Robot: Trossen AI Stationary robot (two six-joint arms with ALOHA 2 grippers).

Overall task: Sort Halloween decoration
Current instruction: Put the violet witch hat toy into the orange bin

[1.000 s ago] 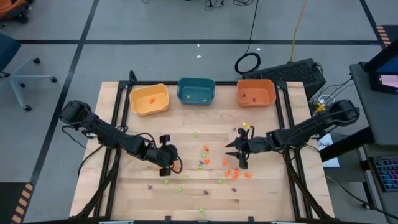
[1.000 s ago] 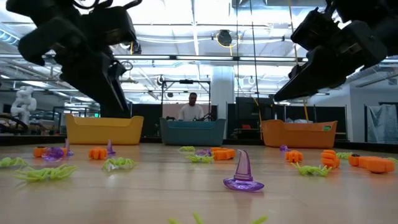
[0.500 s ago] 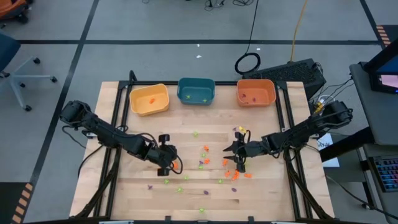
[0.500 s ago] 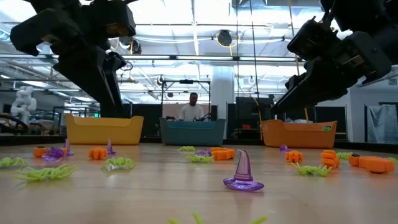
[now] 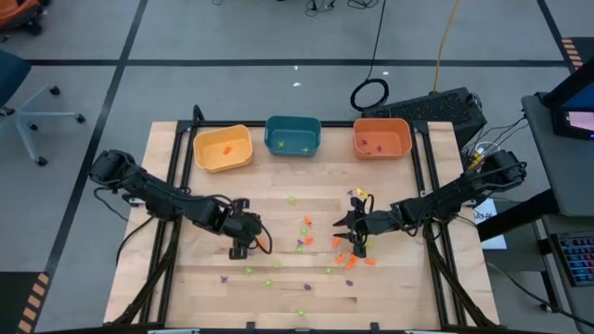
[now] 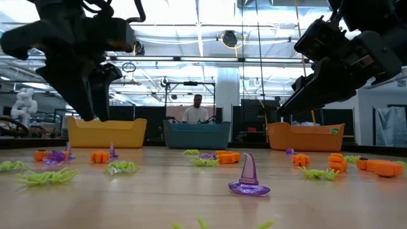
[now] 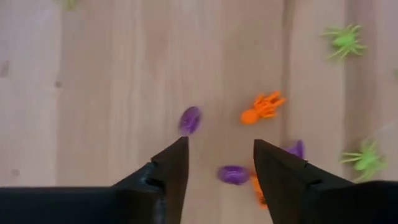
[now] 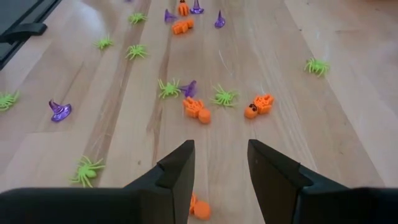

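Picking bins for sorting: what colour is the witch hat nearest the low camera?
Purple, translucent witch hat; clearest in the low view.

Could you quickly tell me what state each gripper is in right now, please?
Left gripper: open, holding nothing, above purple trinkets on the table.
Right gripper: open, empty, above orange trinkets.

the left arm reached from the table's left edge toward its middle, its left gripper [image 5: 243, 239] low, fingers [image 7: 171, 171] apart and empty. the right arm stretched in from the right, the right gripper [image 5: 354, 232] parted, empty.
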